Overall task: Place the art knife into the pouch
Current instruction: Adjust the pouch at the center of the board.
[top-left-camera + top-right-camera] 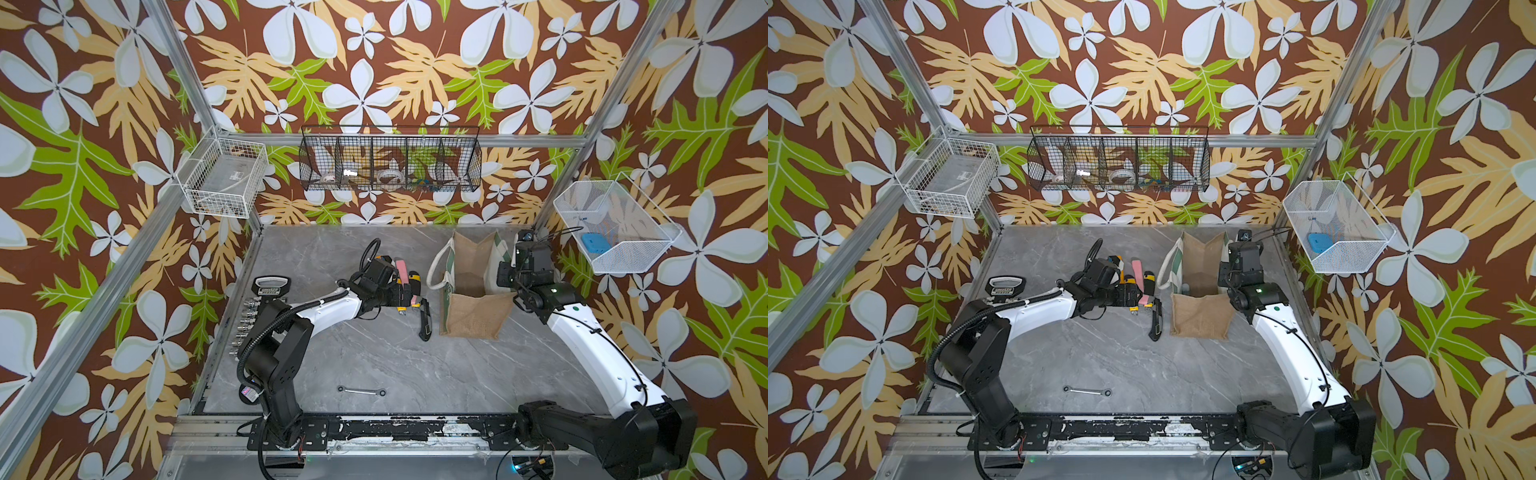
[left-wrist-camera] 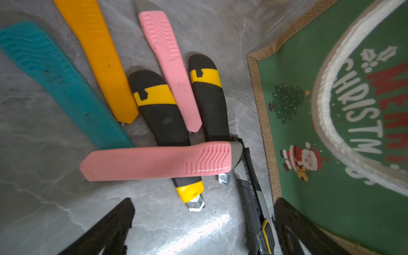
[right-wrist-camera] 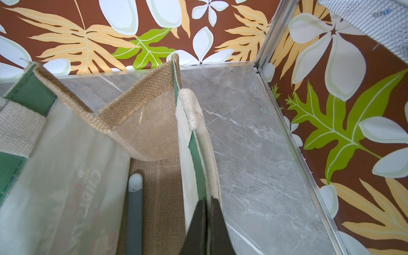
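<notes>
My right gripper (image 3: 207, 205) pinches the pouch (image 1: 478, 318) wall; my left gripper (image 2: 204, 204) hangs spread over art knives (image 2: 154, 164) beside the pouch.

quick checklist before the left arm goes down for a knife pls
1. Left gripper open: ok, jaws wide.
2. Right gripper shut on the pouch wall: ok.
3. Pouch upright, mouth open: ok.
4. Top pink art knife free to lift: ok, nothing lies on it.
5. Blades retracted: not ok, tips stick out of the black-and-yellow knives.
6. Room inside: ok, a grey knife lies along one side.
</notes>
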Robot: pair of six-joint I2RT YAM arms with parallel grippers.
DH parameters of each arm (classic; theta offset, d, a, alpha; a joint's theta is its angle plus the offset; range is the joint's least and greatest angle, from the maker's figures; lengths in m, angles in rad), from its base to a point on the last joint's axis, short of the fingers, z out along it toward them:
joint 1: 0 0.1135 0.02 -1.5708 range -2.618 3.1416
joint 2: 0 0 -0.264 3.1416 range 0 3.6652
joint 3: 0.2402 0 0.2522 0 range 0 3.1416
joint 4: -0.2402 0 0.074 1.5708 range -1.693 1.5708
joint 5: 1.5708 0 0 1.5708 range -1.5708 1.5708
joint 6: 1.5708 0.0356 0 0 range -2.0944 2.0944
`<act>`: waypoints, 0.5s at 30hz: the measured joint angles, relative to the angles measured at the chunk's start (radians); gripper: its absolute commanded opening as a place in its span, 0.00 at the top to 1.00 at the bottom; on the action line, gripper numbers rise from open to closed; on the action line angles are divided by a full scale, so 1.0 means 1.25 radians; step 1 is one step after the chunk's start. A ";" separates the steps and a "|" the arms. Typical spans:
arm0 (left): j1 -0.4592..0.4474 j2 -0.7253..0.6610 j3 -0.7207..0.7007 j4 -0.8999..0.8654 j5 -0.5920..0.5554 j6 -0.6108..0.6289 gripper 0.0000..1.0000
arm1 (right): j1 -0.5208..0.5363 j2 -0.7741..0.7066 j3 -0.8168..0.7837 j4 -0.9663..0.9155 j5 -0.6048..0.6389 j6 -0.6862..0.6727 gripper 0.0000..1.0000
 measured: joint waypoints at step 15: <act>-0.002 0.022 0.081 -0.091 -0.069 0.177 0.00 | -0.001 -0.116 0.009 -0.021 -0.097 0.009 0.22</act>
